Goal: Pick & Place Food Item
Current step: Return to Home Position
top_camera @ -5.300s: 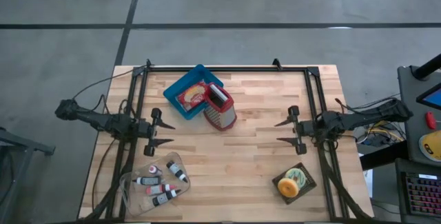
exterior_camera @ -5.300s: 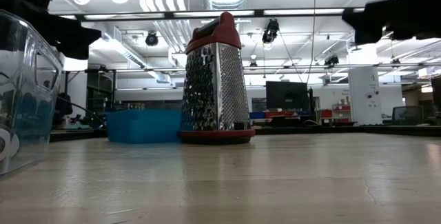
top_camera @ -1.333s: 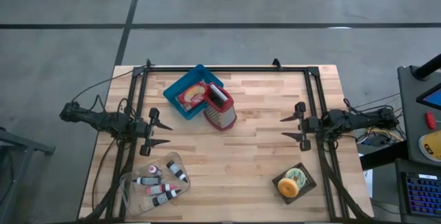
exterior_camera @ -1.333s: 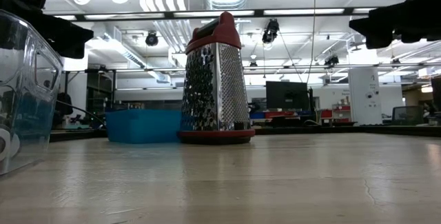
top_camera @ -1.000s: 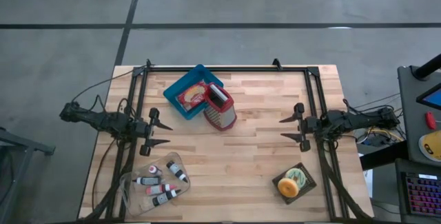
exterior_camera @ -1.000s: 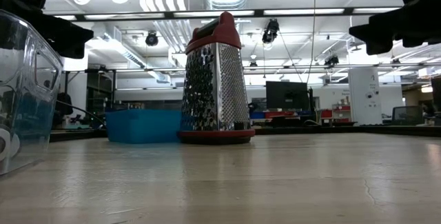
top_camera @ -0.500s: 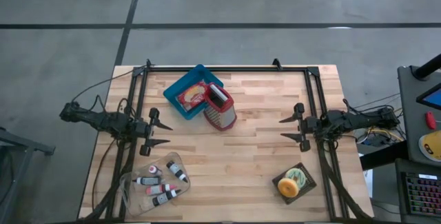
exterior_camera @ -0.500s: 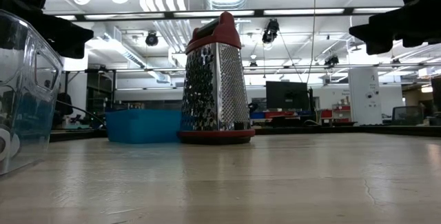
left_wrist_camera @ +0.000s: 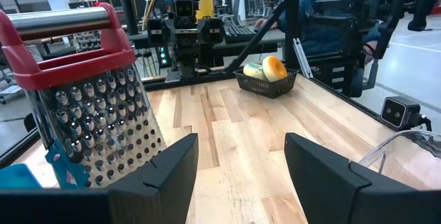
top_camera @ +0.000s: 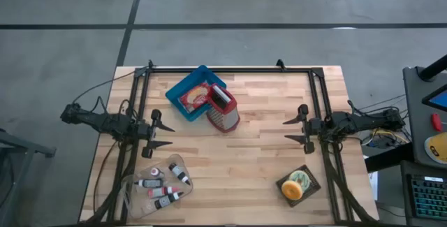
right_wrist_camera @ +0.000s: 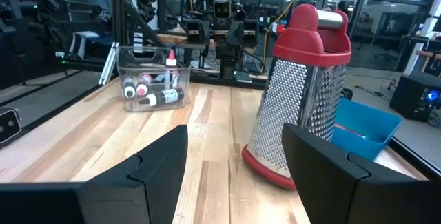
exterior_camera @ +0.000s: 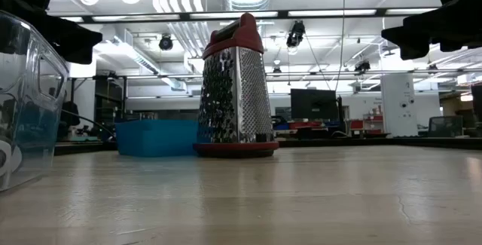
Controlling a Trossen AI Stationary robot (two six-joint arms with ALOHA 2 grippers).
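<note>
A small black basket (top_camera: 298, 184) near the table's front right holds an orange-yellow food item (left_wrist_camera: 274, 67) and a greenish one (left_wrist_camera: 253, 72). A blue tray (top_camera: 183, 87) at the far middle holds a red food package (top_camera: 196, 98). Beside the tray, a red-topped metal grater (top_camera: 222, 108) stands upright on its base. My left gripper (top_camera: 171, 135) hovers open at the table's left, pointing level toward the right. My right gripper (top_camera: 286, 131) hovers open at the right, facing it. Neither has anything between its fingers.
A clear plastic container (top_camera: 159, 187) with several small tubes sits at the front left. A black metal frame (top_camera: 230, 69) runs along the far edge and both sides. Bare wood (top_camera: 237, 157) lies between the grippers. A person sits beyond the table (left_wrist_camera: 331, 10).
</note>
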